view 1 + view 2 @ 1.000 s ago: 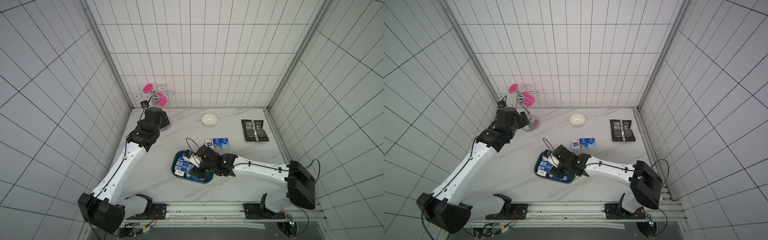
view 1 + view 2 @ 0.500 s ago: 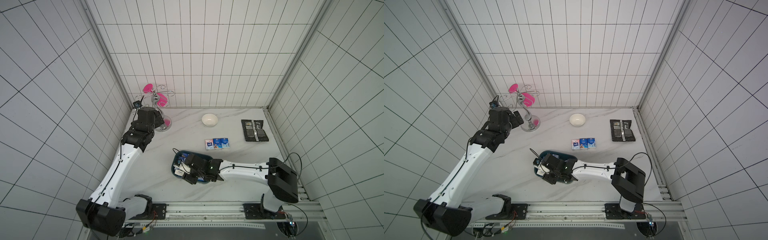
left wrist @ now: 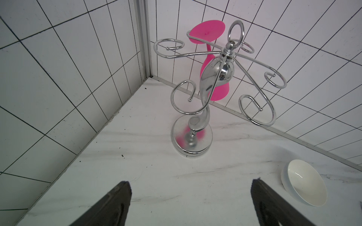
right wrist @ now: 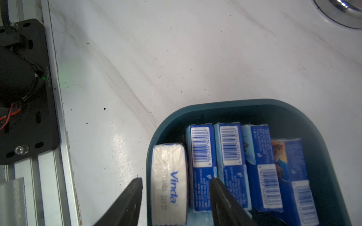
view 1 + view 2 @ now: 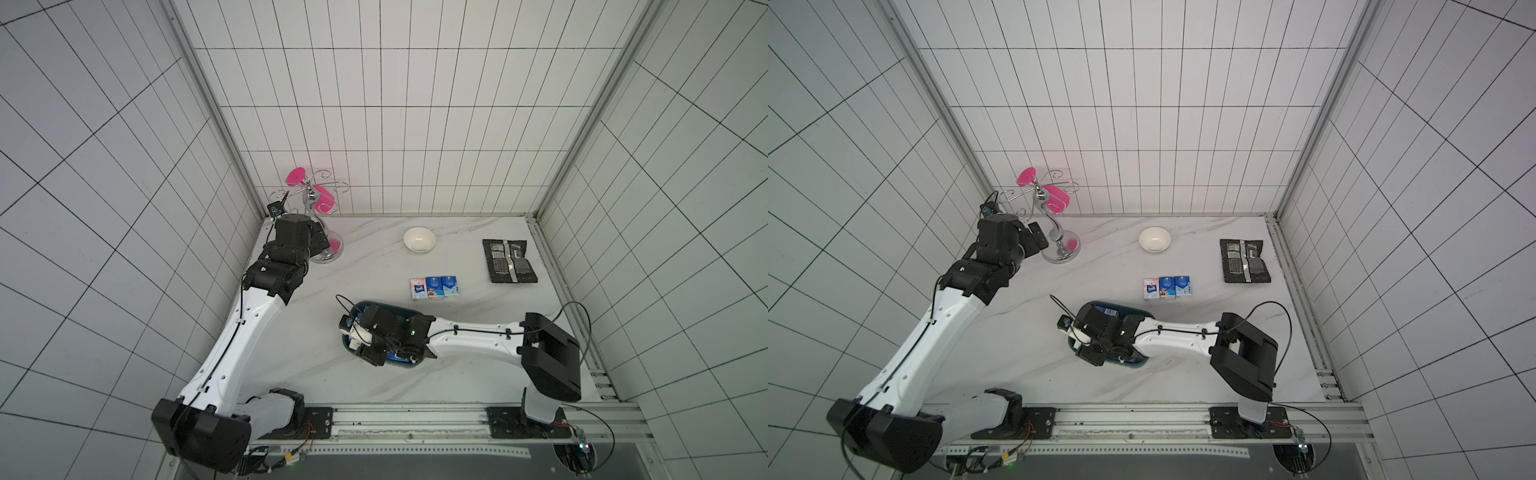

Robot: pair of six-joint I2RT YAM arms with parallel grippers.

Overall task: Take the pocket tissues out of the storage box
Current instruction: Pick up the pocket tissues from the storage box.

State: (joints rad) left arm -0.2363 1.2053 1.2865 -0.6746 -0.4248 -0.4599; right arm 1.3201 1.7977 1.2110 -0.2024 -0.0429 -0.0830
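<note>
**Top views:** the box (image 5: 388,307) sits mid-table, mostly hidden beneath your right arm (image 5: 473,343). Three tissue packs (image 5: 434,287) lie just beyond it, side by side and touching, long axes near-to-far.

**Left wrist:** your left gripper (image 3: 189,187) hangs released and empty, facing the rack (image 3: 192,140).

**Right wrist:** your right gripper (image 4: 175,181) is spread, grasping nothing. It straddles a white pack (image 4: 169,166) stood on edge against the box's near wall. Alongside lie blue packs (image 4: 201,156), long axes left-to-right, in line with the fingers (image 4: 221,195). Judged light, soft and slick-wrapped: pinch gently across the narrow width, mid-length.

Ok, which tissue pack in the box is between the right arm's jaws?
The white pack marked Vinda, against the storage box rim; the blue packs beside it show barcode labels.
</note>
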